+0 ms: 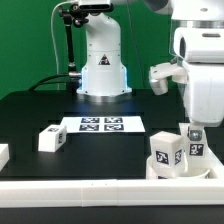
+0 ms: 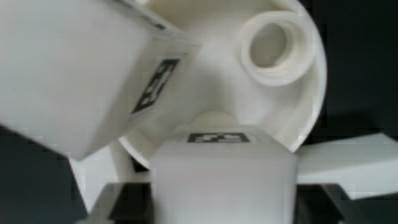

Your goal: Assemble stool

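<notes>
- Gripping one leg point(image 2: 222, 175) of the stool, the gripper point(image 1: 194, 134) has both fingers closed on the leg's sides. The leg's blank end points up toward the wrist.
- From where I stand, this hold appears chosen to keep the leg upright over the seat point(image 1: 178, 170) so that its lower end can meet a socket. That is a judgement, as the joint itself is hidden.
- The seat sits at the front corner of the table point(image 1: 30, 110), on the exterior view's right, close against the white rail point(image 1: 90, 192). The corner probably braces it against pushing.
- A second leg point(image 1: 165, 152) stands on the seat, just beside the held one.
- A third leg point(image 1: 52, 138) lies loose near the front edge, on the exterior view's left of the marker board point(image 1: 100, 125) and well apart from the seat.
- Appearance: the seat is white and round, with a raised ring around a round hole point(image 2: 276, 45). The legs are short white blocks, each bearing a black-and-white square tag.
</notes>
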Robot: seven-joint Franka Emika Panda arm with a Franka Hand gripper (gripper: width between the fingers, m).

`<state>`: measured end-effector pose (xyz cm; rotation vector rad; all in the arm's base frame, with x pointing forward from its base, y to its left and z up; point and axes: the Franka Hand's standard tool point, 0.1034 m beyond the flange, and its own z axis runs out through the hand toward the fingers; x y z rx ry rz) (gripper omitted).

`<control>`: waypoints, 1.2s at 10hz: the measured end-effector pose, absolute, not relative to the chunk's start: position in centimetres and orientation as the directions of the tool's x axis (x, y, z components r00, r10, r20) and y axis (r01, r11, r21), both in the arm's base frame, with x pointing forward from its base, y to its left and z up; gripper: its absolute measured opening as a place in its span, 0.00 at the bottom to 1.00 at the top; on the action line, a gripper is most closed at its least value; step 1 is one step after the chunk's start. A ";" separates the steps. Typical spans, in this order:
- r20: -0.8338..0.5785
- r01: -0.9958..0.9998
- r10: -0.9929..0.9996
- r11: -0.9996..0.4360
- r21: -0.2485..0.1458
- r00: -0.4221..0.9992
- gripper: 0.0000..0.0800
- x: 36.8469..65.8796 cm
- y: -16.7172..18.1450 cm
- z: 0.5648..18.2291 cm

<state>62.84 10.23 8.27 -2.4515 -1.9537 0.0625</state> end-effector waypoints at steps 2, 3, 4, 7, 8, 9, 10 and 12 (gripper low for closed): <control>-0.053 0.901 0.903 -0.430 -0.052 0.427 0.42 62.8 10.3 8.3; -0.063 0.848 0.850 -0.527 -0.054 0.524 0.42 62.8 10.3 8.3; -0.065 0.821 0.822 -0.569 -0.051 0.566 0.42 62.8 10.2 8.3; -0.071 0.682 0.683 -0.730 -0.034 0.727 0.42 62.9 10.3 8.3; -0.072 0.649 0.650 -0.760 -0.031 0.757 0.42 62.8 10.3 8.3; -0.074 0.586 0.586 -0.810 -0.025 0.807 0.42 62.8 10.3 8.3; -0.076 0.523 0.523 -0.852 -0.019 0.849 0.42 62.8 10.3 8.3; -0.077 0.341 0.342 -0.940 -0.025 0.936 0.42 62.6 10.4 8.1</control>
